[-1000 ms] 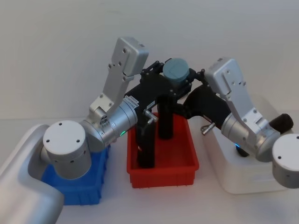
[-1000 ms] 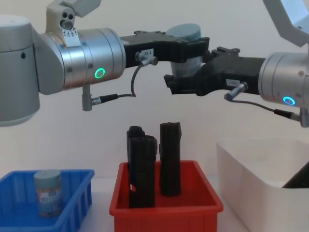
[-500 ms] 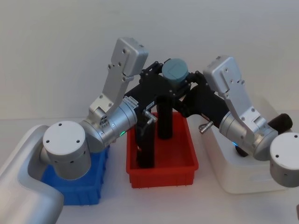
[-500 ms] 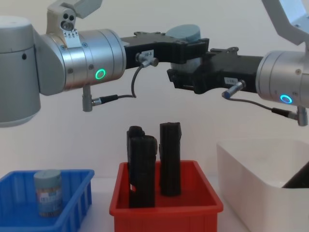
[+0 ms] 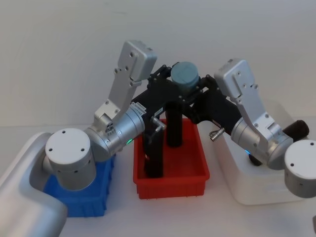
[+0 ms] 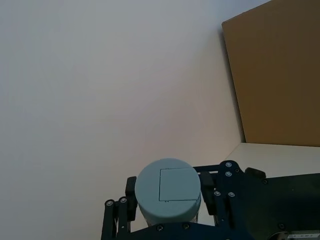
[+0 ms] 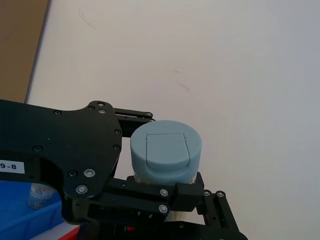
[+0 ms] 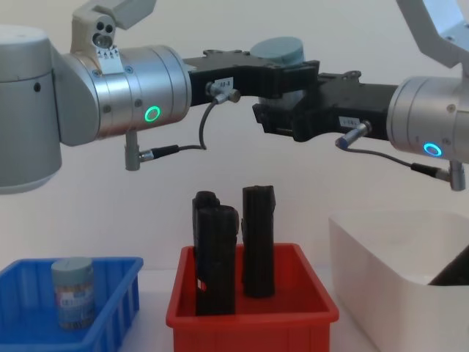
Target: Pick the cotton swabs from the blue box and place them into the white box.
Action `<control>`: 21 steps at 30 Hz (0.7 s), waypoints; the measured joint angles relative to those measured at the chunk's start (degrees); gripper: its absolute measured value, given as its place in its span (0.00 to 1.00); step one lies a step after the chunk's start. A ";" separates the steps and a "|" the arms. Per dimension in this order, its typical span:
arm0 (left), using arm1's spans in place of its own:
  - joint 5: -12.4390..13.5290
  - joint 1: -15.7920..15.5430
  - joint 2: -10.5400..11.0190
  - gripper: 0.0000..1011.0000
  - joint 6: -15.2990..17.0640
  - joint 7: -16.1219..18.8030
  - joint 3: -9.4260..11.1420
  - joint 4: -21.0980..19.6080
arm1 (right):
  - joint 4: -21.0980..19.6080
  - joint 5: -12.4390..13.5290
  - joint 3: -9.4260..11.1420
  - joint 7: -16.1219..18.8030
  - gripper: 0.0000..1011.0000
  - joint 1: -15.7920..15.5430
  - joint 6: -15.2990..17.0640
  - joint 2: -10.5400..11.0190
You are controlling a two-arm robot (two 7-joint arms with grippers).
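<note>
On the left of the counter (image 5: 74,227) sits the blue box (image 8: 110,282), with one cotton swab tub (image 8: 72,292) standing upright inside it. Beside it, in the middle, the red bin (image 8: 253,315) carries two tall black blocks (image 8: 258,238) on end. High above that bin, the left hand (image 8: 282,70) is letting go of a second cotton swab tub (image 5: 184,75), grey-blue lid upward. The right hand (image 8: 289,117) meets it from the other side, its fingers (image 7: 172,194) pressed around the same tub lower down. The white box (image 8: 399,268) stands at the right, a dark object resting in its far corner.
</note>
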 joint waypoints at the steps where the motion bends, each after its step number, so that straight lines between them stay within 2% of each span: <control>1: 0.00 0.00 0.00 0.79 0.00 0.00 0.00 0.00 | 0.00 0.01 0.00 -0.01 0.64 0.01 0.00 -0.01; 6: 0.00 0.00 0.00 0.92 0.00 0.00 0.00 0.00 | 0.00 0.02 0.00 -0.02 0.64 0.02 0.00 -0.02; 8: 0.00 0.00 0.00 0.92 -0.01 0.00 0.00 0.00 | 0.00 0.03 0.00 -0.05 0.64 0.02 0.00 0.01; 9: 0.00 0.00 0.00 0.99 0.00 0.00 0.00 0.00 | 0.00 0.03 0.00 -0.09 0.64 0.01 0.00 0.03; 21: -0.01 0.00 0.00 0.99 -0.03 0.00 -0.02 -0.02 | -0.21 -0.41 0.27 -3.56 0.64 -1.05 1.90 0.56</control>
